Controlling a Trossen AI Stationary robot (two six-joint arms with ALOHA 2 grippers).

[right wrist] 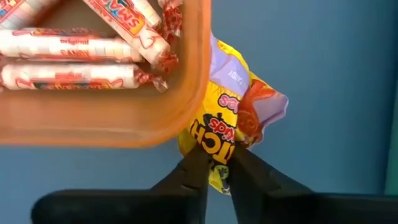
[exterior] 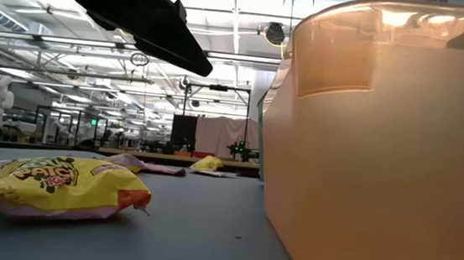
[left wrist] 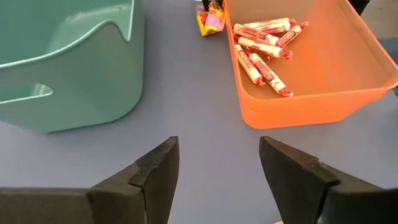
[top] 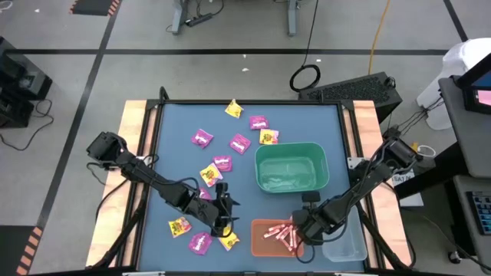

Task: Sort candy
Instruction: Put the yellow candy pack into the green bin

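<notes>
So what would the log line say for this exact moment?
right gripper: shut on yellow candy packet beside orange bin | left gripper: open, empty, above table | green bin: no candy seen

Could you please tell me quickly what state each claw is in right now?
Left claw: open, holding nothing, above the blue table.
Right claw: shut on a yellow square candy packet beside the orange plastic bin.
</notes>
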